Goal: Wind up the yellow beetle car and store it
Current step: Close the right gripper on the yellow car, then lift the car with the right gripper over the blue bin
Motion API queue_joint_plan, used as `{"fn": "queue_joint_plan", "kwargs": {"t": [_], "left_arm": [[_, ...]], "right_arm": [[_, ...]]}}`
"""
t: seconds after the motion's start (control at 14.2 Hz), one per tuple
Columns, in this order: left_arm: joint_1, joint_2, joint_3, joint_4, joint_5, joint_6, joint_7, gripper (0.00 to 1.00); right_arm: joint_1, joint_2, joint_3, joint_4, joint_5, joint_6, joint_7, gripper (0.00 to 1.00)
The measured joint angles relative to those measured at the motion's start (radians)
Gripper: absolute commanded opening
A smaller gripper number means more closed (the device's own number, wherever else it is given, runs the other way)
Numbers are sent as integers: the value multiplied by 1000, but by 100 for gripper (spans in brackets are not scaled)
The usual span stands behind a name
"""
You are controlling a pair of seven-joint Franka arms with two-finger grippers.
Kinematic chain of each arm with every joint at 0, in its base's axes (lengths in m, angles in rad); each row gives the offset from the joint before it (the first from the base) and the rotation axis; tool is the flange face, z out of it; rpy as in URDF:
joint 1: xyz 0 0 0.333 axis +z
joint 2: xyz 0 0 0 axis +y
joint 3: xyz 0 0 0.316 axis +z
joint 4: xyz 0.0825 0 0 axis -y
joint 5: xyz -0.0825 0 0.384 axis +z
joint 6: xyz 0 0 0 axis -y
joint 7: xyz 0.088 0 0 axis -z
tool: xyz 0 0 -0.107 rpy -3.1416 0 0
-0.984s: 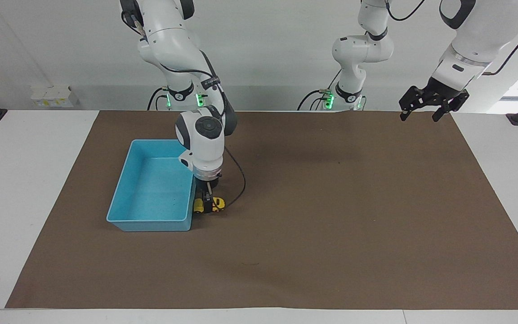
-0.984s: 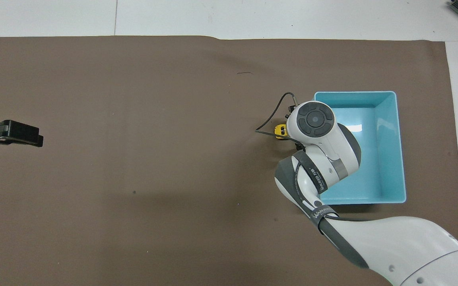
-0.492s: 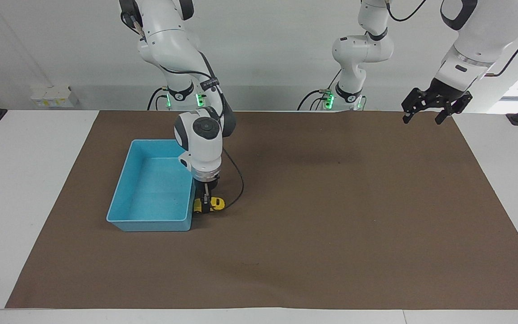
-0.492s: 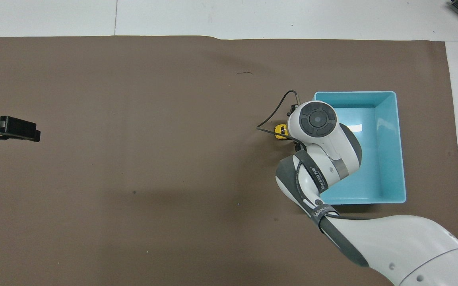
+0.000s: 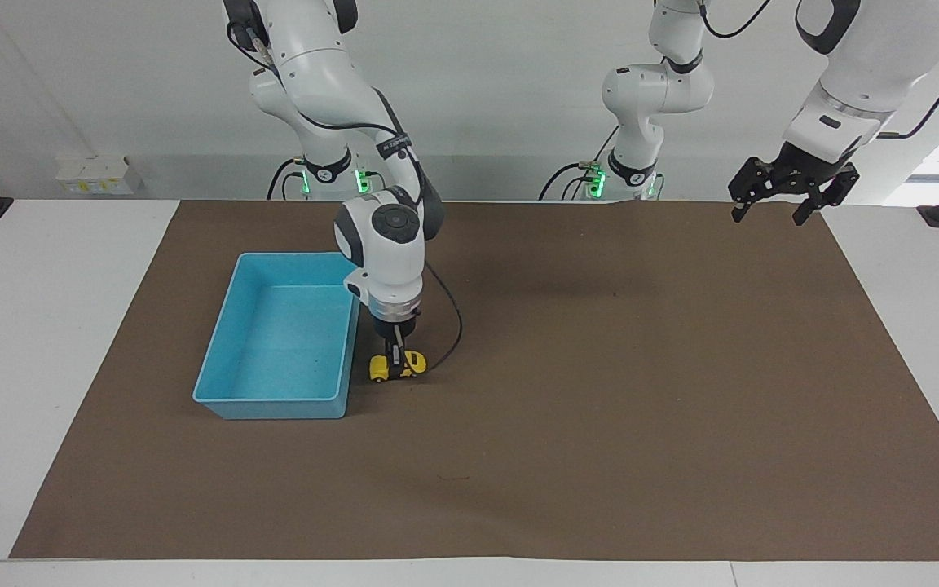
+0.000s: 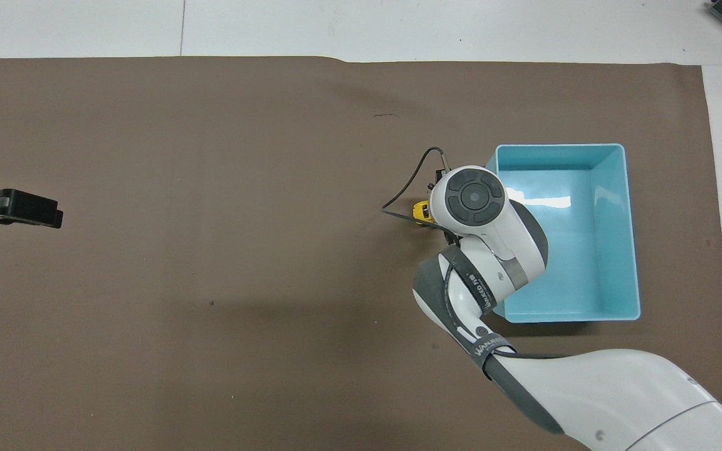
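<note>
Right gripper (image 5: 394,364) down at mat level, fingers pinched on yellow beetle car (image 5: 398,366). Car sat on brown mat (image 5: 600,408), wheels apparently touching, just beside blue bin (image 5: 229,334), off bin's wall at 3 o'clock in facing view. Bin held nothing.

Left gripper (image 5: 791,186) waited high over mat edge at left arm's end of desk (image 5: 54,326), fingers spread, nothing between them.

Judgement: grasp secured; wind-up pull-back either starting or not begun, can't tell. Storing not done: lift and drop into bin remained.
</note>
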Motion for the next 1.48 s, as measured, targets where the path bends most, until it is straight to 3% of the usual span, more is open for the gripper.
{"fn": "queue_joint_plan", "kwargs": {"t": [0.42,0.91,1.48], "left_arm": [[0,-3,1,-2,0,-16,-62,100],[0,-5,11,-2,0,-17,-82,100],[0,-7,15,-2,0,-17,-83,100]], "right_arm": [[-10,-101,7,69,133,-123,-162,0],[-19,-214,8,71,146,-172,-335,0],[-64,-229,5,69,146,-323,-921,0]]}}
